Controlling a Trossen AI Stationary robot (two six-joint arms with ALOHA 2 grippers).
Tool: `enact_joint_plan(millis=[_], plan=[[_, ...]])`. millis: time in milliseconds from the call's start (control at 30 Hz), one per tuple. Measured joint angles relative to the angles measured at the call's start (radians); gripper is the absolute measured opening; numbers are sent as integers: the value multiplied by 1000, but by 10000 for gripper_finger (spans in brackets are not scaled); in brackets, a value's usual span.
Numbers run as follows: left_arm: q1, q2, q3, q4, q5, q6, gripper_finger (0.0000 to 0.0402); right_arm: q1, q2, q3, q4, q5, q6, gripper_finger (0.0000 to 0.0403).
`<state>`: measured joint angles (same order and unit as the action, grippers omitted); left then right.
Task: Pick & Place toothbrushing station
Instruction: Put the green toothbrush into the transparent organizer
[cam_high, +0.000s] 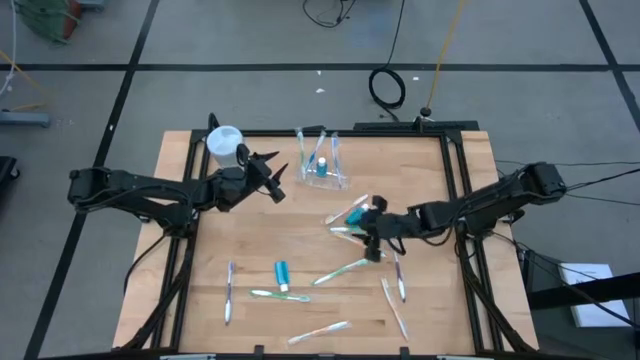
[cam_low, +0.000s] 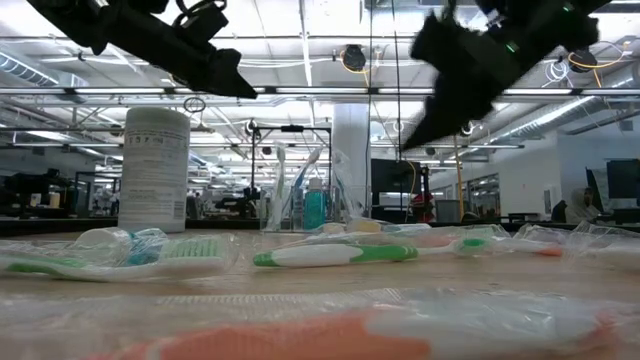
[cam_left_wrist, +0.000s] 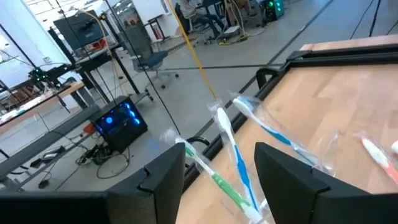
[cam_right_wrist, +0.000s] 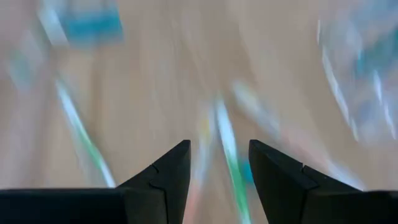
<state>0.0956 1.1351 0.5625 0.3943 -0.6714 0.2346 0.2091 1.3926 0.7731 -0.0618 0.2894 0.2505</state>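
Note:
A small clear cup stands at the far middle of the table and holds several toothbrushes and a blue tube. My left gripper hovers open just left of the cup, above the table, its fingers level and aimed at the brushes in the cup. Loose white, green and blue toothbrushes lie flat across the near half of the wood. My right gripper hangs open, slanting down, over a cluster of wrapped brushes at the middle right. A green-white brush lies below its fingers.
A tall white-blue cylindrical container stands at the far left, close behind my left gripper. A blue toothpaste tube lies at the near middle. Black rails frame the table. Bare wood shows between the cup and the near brushes.

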Motion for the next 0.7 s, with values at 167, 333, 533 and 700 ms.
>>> enact_joint_plan(millis=[167, 333, 533, 700], plan=[[0, -1, 0, -8, 26, -20, 200, 9, 0, 0, -324, -1, 16, 155], [1, -1, 0, -11, 47, -61, 200, -5, 0, -12, -427, 49, 109, 155], [1, -1, 0, -9, 53, -64, 200, -36, 0, -111, -234, -4, 21, 155], [1, -1, 0, -9, 53, -64, 200, -75, 0, -188, -146, -56, 44, 155]])
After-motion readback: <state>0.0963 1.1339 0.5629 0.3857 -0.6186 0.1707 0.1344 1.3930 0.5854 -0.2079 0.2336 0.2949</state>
